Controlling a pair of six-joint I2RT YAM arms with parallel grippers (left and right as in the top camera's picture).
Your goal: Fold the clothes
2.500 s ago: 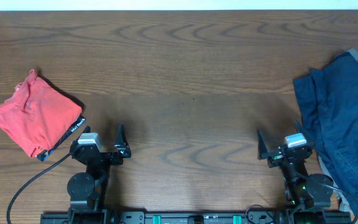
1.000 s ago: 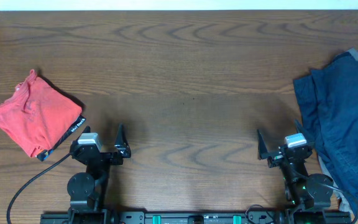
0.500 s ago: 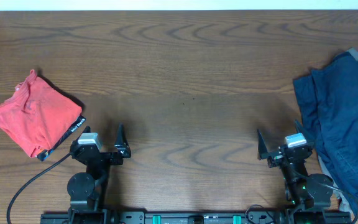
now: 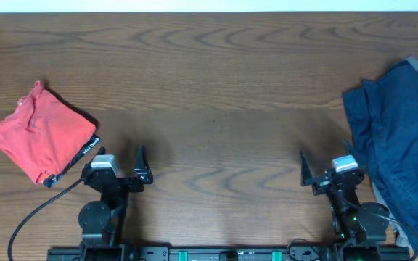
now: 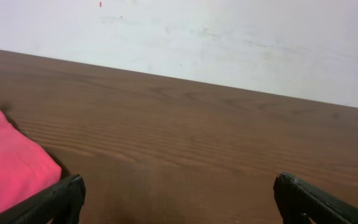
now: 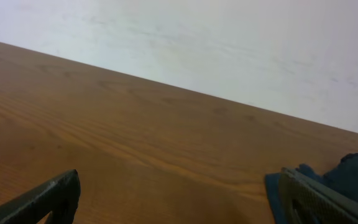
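The coral-red garment (image 4: 43, 138) lies near, left of the left end effector (image 4: 117, 171).

I see bare wooden table (image 4: 223, 94) across the whole middle, open to either arm. A coral-red garment (image 4: 46, 138) lies far left; a dark navy heap (image 4: 401, 145) crowds the right edge.

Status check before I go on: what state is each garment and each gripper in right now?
coral-red garment: lying wrinkled at far left, not held; cannot tell if folded.
navy clothes: loose unfolded heap at far right, not held.
left gripper: wide open, empty.
right gripper: wide open, empty.
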